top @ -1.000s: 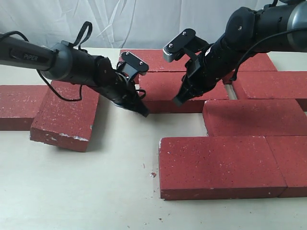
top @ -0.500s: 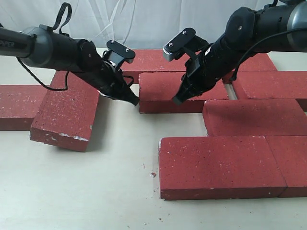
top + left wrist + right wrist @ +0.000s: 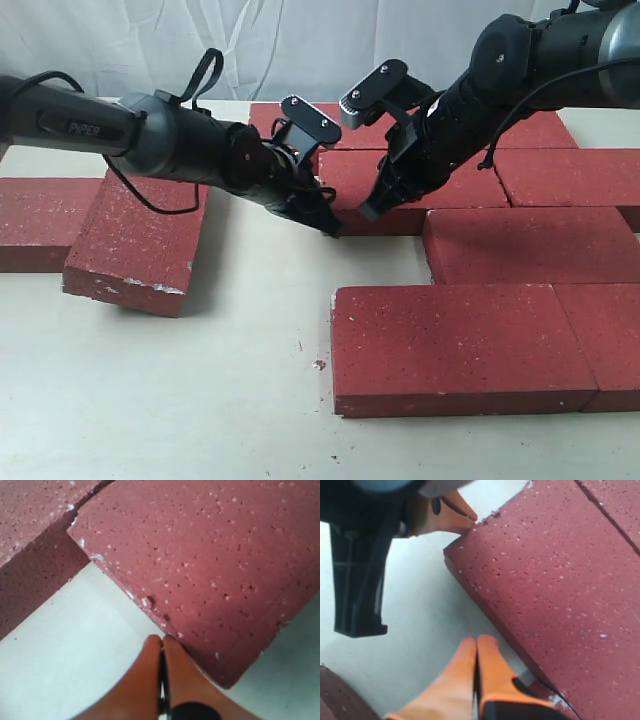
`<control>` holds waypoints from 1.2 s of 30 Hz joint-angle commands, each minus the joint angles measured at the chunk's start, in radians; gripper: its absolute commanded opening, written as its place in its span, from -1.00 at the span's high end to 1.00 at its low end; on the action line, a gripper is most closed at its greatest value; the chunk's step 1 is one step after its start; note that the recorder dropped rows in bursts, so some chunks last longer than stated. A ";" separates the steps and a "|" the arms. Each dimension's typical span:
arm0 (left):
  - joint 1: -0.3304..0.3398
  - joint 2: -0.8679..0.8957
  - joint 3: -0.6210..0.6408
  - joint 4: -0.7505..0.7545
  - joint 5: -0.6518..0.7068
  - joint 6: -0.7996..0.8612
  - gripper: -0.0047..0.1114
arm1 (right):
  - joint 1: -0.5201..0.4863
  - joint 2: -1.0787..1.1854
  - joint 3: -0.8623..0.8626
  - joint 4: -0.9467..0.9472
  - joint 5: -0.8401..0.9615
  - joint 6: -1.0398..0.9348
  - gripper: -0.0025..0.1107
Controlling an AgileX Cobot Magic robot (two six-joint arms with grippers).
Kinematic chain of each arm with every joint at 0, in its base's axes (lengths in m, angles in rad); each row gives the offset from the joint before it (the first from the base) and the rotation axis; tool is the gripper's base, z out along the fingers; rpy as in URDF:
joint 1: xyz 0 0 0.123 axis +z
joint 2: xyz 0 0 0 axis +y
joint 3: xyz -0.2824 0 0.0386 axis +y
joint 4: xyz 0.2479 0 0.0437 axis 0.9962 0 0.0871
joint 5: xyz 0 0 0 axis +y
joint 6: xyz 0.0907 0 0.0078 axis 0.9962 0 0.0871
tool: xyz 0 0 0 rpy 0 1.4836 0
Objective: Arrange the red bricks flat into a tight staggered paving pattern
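1. At the middle row's left end, the left claw (image 3: 328, 225) is pressed together, its tip touching the corner of a red brick (image 3: 352, 180).
2. That brick lies flat to the claw's right, its long axis running across the table (image 3: 200, 400).
3. The right claw (image 3: 372, 210), also pressed together, sits beside the brick's front side. I'd say the left one is better placed for an endwise shove.

The left hand (image 3: 161, 646) has its two orange fingers pressed together; their tips touch the rough edge of a red brick (image 3: 210, 555); a second brick (image 3: 30, 505) lies close beside it; both rest on the pale table (image 3: 70, 650).
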 commanded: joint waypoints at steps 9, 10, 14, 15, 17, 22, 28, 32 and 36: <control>-0.055 0.017 0.000 0.065 -0.006 0.001 0.92 | -0.004 -0.002 0.003 -0.006 0.002 -0.002 0.97; -0.056 0.017 0.000 0.082 -0.006 0.001 0.92 | -0.004 -0.002 0.003 -0.006 0.002 -0.002 0.97; -0.042 0.017 0.000 0.082 -0.004 0.001 0.92 | -0.004 -0.002 0.003 -0.006 0.000 -0.002 0.97; -0.035 0.017 0.000 0.084 -0.002 0.001 0.92 | -0.004 -0.002 0.003 -0.006 0.000 -0.002 0.97; -0.021 0.017 0.000 0.090 0.003 0.001 0.92 | -0.004 -0.002 0.003 -0.006 0.000 -0.002 0.97; 0.023 -0.015 0.000 0.095 0.048 0.001 0.92 | -0.004 -0.002 0.003 -0.011 -0.004 -0.002 0.97; 0.080 -0.077 0.000 0.126 0.170 -0.002 0.92 | -0.004 -0.002 0.003 -0.011 -0.006 -0.002 0.97; 0.126 -0.147 0.000 0.124 0.293 -0.007 0.92 | -0.004 -0.002 0.003 -0.011 -0.006 -0.002 0.97; 0.155 -0.235 0.000 0.124 0.506 -0.007 0.92 | -0.004 -0.002 0.003 -0.011 -0.006 -0.002 0.97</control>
